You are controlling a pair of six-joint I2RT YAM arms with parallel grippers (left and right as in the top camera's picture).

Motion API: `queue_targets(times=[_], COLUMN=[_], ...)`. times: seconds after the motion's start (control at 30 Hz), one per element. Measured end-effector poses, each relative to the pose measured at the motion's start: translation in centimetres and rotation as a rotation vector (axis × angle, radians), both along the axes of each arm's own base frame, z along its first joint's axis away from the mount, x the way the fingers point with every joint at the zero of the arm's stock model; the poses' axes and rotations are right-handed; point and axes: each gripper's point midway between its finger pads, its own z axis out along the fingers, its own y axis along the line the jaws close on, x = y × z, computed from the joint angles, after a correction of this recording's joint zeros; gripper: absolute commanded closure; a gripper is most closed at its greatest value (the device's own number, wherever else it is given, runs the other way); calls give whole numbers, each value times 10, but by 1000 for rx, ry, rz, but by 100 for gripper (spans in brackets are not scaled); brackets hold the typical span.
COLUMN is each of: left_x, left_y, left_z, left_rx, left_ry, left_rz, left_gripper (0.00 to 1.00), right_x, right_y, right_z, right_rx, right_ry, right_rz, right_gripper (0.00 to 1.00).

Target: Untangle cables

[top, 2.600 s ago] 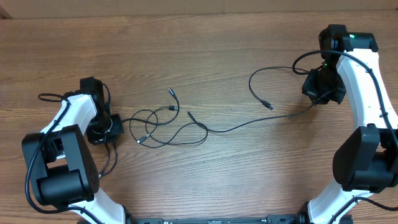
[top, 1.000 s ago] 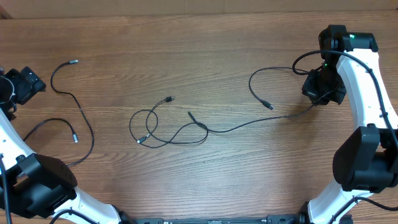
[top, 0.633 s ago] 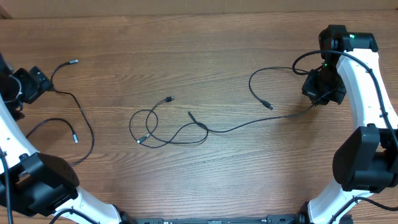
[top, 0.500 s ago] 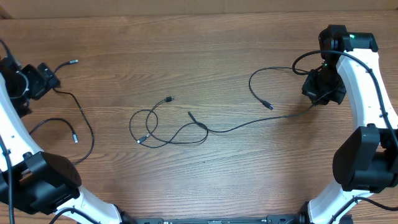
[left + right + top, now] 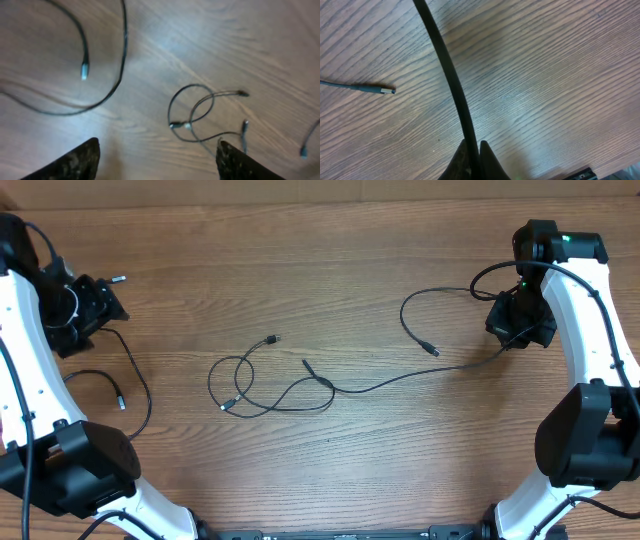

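Note:
Several thin black cables lie on the wooden table. A tangle of loops (image 5: 240, 385) sits in the middle and shows ahead in the left wrist view (image 5: 192, 107). From it one long cable (image 5: 400, 380) runs right to my right gripper (image 5: 512, 332), which is shut on it (image 5: 474, 150); the cord (image 5: 447, 70) passes between the fingertips. A plug end (image 5: 385, 91) lies beside it. A separate cable (image 5: 140, 385) curves at the left, its silvery plug (image 5: 118, 279) by my left gripper (image 5: 103, 302). That gripper (image 5: 157, 147) is open and holds nothing.
A further loop of cable (image 5: 408, 315) with a plug (image 5: 433, 350) lies left of the right arm. The table's back edge runs along the top of the overhead view. The arm bases stand at the front corners.
My left arm has risen and drawn back toward the table's left edge, over the upper end of the left cable. The right arm and its cable have not moved.

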Motion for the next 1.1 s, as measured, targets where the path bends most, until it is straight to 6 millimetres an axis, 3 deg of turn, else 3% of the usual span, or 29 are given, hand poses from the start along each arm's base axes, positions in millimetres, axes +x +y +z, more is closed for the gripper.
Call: queue_targets(times=[0.07, 0.3, 0.5, 0.77, 0.9, 1.1], left_x=[-7, -20, -57, -94, -99, -102], left_y=[0, 3, 4, 19, 37, 79], left_z=[-1, -8, -8, 13, -9, -66], left_rx=[8, 28, 76, 228, 234, 144], left_ry=[36, 96, 144, -50, -66, -9], left_rz=[14, 40, 104, 295, 411, 625], left_gripper=[36, 40, 39, 16, 13, 17], right_x=[0, 0, 0, 0, 0, 0], right_y=[0, 0, 0, 0, 0, 0], right_z=[0, 0, 0, 0, 0, 0], right_rx=[0, 0, 0, 0, 0, 1], right_ry=[0, 1, 0, 0, 0, 2], right_rz=[0, 1, 0, 1, 1, 1], right_gripper=[96, 96, 96, 96, 96, 96])
